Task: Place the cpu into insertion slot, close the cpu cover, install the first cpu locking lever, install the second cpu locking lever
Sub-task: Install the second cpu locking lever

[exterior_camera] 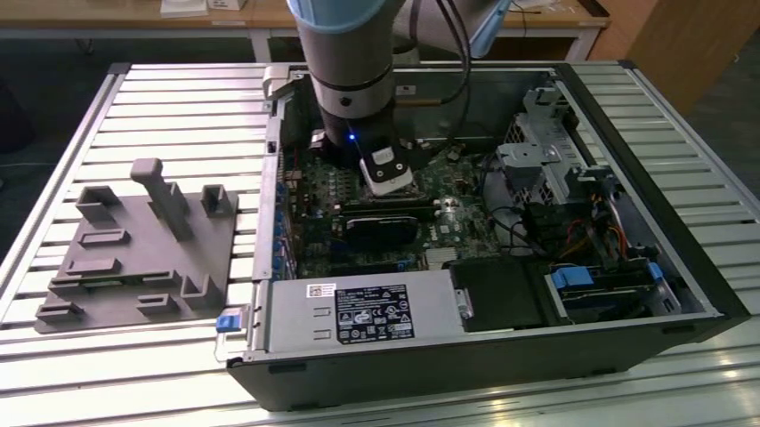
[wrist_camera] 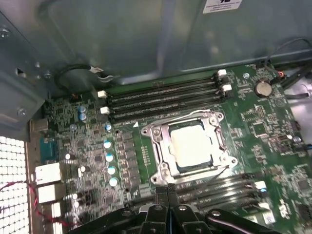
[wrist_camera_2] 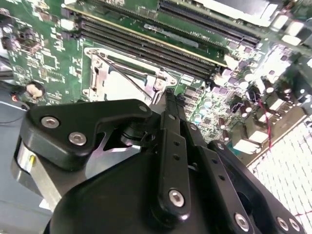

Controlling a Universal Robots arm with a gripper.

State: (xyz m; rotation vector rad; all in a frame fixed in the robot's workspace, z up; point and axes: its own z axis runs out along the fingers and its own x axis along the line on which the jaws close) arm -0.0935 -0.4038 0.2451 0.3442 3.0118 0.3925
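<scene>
The cpu (wrist_camera: 192, 144), with its pale silver top, lies in the insertion slot (wrist_camera: 165, 171) on the green motherboard. The cpu cover (wrist_camera: 160, 132), a metal frame, lies flat around it. A thin wire locking lever (wrist_camera: 210, 174) runs along the socket side nearest my fingertips. My gripper (wrist_camera: 168, 191) hovers at that edge of the socket, its two fingers pressed together with nothing visible between them. In the second wrist view the gripper (wrist_camera_2: 170, 96) ends just beside the socket, where the cpu (wrist_camera_2: 122, 84) and a wire lever (wrist_camera_2: 130, 74) show. In the exterior view the gripper (exterior_camera: 389, 181) reaches down into the open computer case.
Memory slots (wrist_camera: 163, 97) run on both sides of the socket. The case wall (wrist_camera: 146, 34) rises close behind the board. A power supply box (exterior_camera: 356, 316), drive cages (exterior_camera: 546, 160) and cables (exterior_camera: 594, 236) fill the case. A grey fixture (exterior_camera: 137, 249) lies on the slatted table outside.
</scene>
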